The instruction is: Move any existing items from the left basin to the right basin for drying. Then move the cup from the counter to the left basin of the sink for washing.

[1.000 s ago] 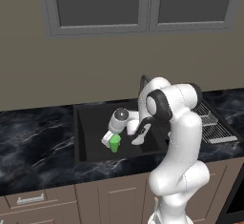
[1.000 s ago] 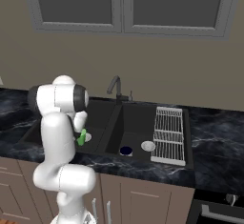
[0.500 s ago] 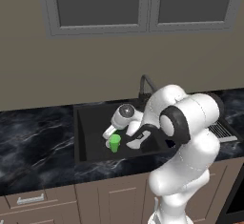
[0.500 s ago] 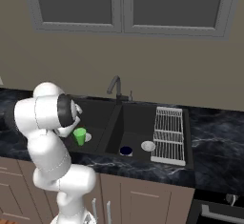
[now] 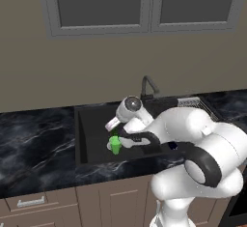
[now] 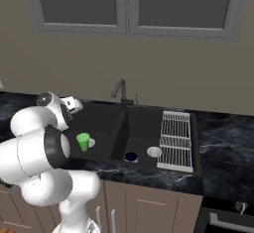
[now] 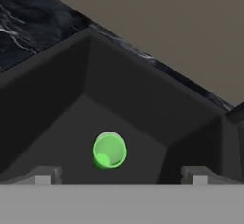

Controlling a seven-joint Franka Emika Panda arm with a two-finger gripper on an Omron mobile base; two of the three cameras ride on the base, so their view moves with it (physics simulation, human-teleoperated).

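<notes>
Gripper [image 7: 119, 176]: lower edge of hand view; jaws spread wide, nothing between them.

Cup [image 7: 110, 149]: bright green, upright on the floor of the left basin [image 7: 57, 137], just above the fingertips [image 7: 45, 174] in frame, clear of both. Centre-left in the right base view [image 6: 83, 141].

Right basin [image 6: 144, 128]: centre of right base view; holds a small dark blue object [image 6: 131, 156] beside its drain.

Counter [image 6: 223, 138]: right and left edges.

Judgement: placement looks complete; retreat best made straight up and away, jaws kept wide, so neither finger clips the rim and tips the cup.
</notes>
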